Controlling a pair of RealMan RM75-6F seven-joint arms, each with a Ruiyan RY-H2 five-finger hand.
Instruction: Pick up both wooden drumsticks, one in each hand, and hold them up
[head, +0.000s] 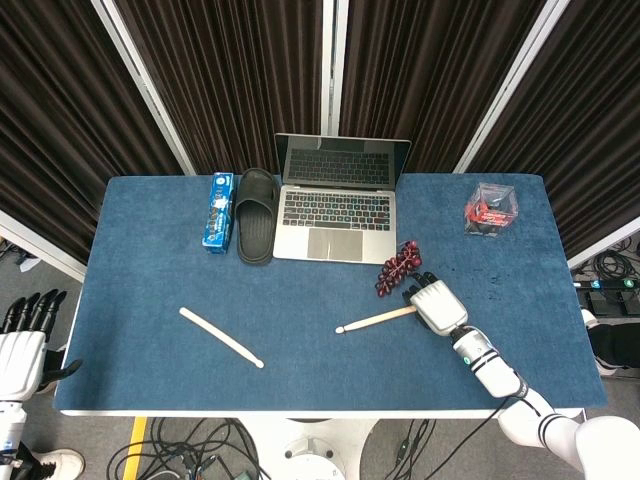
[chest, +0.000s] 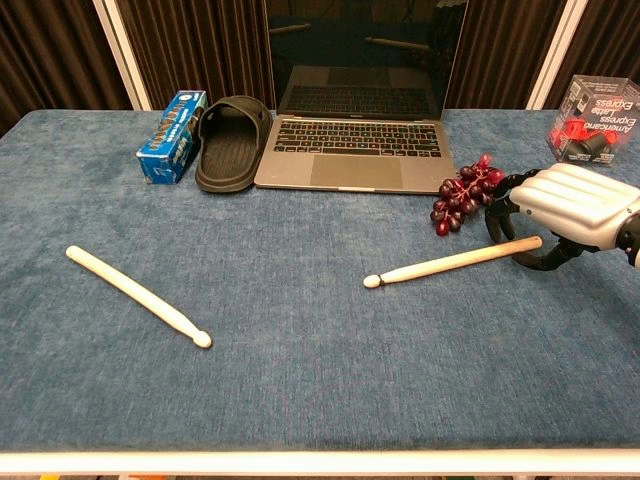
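Two pale wooden drumsticks lie flat on the blue table. The left drumstick (head: 221, 337) (chest: 135, 295) lies alone at the front left, with no hand near it. The right drumstick (head: 378, 320) (chest: 455, 262) lies right of centre, tip pointing left. My right hand (head: 435, 303) (chest: 565, 205) hovers low over its thick end, fingers arched on the far side and thumb on the near side, with the end between them and not clamped. My left hand (head: 20, 345) hangs off the table's front left corner with its fingers spread, and shows only in the head view.
A bunch of dark red grapes (head: 398, 266) (chest: 462, 200) lies just beyond my right hand's fingers. At the back stand an open laptop (head: 337, 205) (chest: 352, 150), a black slipper (head: 256, 213) (chest: 232, 153) and a blue box (head: 218, 208) (chest: 172, 135). A clear box (head: 491, 208) (chest: 593, 118) stands back right.
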